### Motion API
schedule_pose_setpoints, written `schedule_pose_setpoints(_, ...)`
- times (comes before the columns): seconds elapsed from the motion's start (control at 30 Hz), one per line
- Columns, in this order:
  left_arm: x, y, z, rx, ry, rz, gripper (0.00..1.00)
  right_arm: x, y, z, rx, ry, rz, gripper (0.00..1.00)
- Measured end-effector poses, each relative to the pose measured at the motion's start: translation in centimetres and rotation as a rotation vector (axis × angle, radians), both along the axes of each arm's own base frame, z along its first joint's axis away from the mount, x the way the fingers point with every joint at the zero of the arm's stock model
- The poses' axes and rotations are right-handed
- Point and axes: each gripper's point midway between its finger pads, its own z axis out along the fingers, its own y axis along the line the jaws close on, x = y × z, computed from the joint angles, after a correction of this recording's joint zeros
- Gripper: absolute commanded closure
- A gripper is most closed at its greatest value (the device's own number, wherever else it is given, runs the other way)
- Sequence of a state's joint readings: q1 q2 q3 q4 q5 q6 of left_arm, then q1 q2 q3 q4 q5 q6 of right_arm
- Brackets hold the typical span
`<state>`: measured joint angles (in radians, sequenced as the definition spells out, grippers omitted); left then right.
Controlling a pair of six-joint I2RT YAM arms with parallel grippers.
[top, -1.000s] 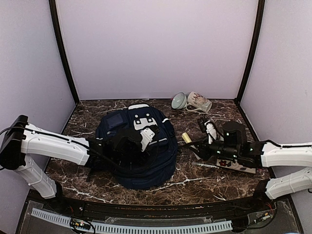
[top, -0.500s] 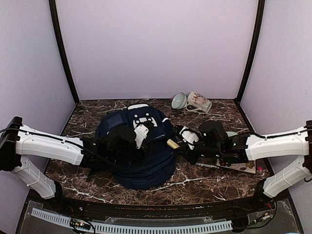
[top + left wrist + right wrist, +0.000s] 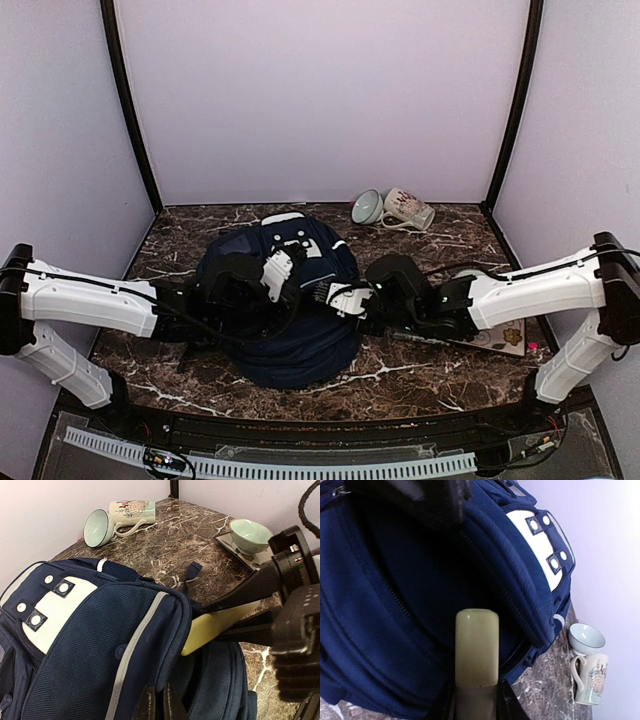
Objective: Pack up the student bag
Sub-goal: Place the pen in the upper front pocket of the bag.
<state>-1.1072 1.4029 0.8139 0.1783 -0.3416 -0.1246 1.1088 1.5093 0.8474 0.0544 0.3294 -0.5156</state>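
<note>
the student bag (image 3: pixel 285 315) lies in the middle of the table (image 3: pixel 400 375), a bit to the left. it is big and dark blue, with a white patch near its far end. its top is unzipped and the mouth gapes toward the right.

the left gripper (image 3: pixel 156 702) was partly apart a second ago. now its two fingers are pressed together on the front edge of the bag's mouth, pinching the cloth and holding the flap up. the left arm has slid a little to the left since then.

the right gripper (image 3: pixel 476 700) is clamped on a yellow bar (image 3: pixel 477 645), just as it was before. a second ago it hung to the right of the bag, over a flat board (image 3: pixel 500 335). now the right arm has reached across to the left, and the round end of the bar pokes into the open mouth, under the lifted flap. the bar points into the dark inside of the bag. more of the board shows now that the arm has moved off it.

at the far edge of the table a mug (image 3: pixel 408 208) lies on its side, and a small bowl (image 3: pixel 367 207) lies tipped just beside it. they have not moved. the left wrist view also shows a green bowl (image 3: pixel 250 532) sitting on a tray (image 3: pixel 225 539), well apart from the bag.
</note>
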Motion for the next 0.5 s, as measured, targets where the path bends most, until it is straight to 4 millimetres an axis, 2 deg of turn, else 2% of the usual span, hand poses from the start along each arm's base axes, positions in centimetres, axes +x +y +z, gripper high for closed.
schedule_pose_setpoints(0.17,-0.5,0.1,0.6,-0.041,0.019,-0.025,1.0,2.1,1.9,0.2,-0.099,-0.106,0.009,1.0)
schedule_pose_setpoints(0.33,-0.8,0.9,0.2,-0.065,0.043,-0.04,1.0,2.2,3.0,-0.9,-0.19,-0.15,0.062,1.0)
schedule_pose_setpoints(0.5,-1.1,2.1,0.2,-0.122,0.058,-0.046,1.0,2.1,4.9,0.3,-0.185,-0.165,0.108,0.72)
